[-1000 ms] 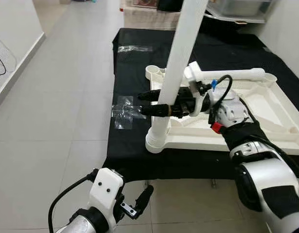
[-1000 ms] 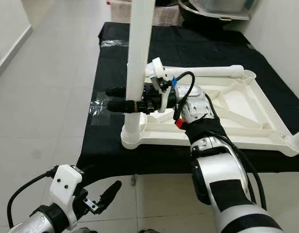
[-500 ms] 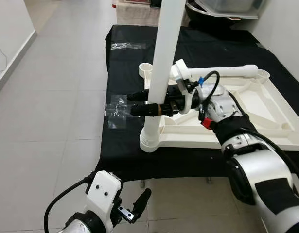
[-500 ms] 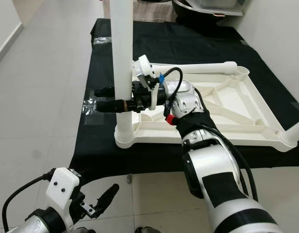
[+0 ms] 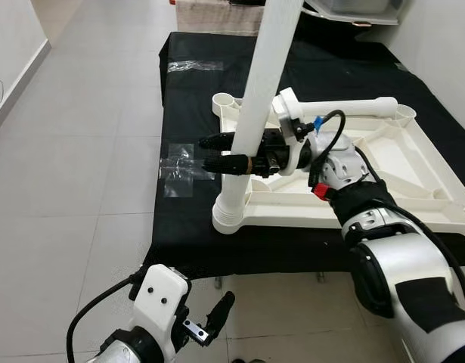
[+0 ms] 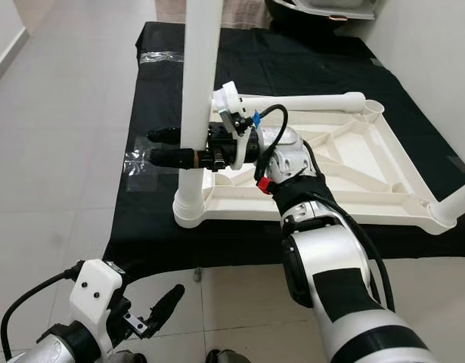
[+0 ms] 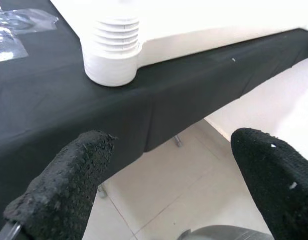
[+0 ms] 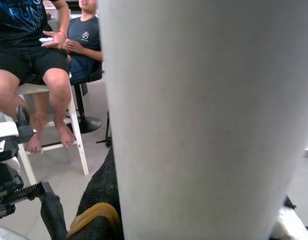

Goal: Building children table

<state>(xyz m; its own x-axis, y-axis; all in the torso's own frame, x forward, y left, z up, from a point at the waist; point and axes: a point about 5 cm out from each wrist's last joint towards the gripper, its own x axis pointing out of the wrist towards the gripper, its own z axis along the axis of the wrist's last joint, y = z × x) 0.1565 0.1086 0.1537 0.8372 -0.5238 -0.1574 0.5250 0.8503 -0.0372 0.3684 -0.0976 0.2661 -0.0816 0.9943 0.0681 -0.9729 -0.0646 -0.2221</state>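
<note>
While the left arm hangs low off the front edge of the black-draped table, its left gripper sits over the floor tiles with nothing in it, fingers spread wide apart. From the left wrist view you can see the black cloth edge and the ribbed foot of the leg just past those fingers.

Next over on the table, left of the white tabletop, there's a patch of clear plastic wrap lying flat on the cloth, and another bit further back toward the far edge.

Then the main thing: the upside-down white tabletop lies flat on the table, ribs facing up. At its near left corner a white leg stands nearly upright, leaning a little, its ribbed base in the corner socket. The right gripper comes in from the right of that leg and is clamped around it a bit above the socket, one black finger on each side, tips poking out past the leg on the left. The right wrist view is mostly the leg right up close.

A second white leg lies along the tabletop's far edge, behind the right gripper. There's an open socket at the far left corner and another at the far right.

In the right wrist view, people are seated beyond the leg.
</note>
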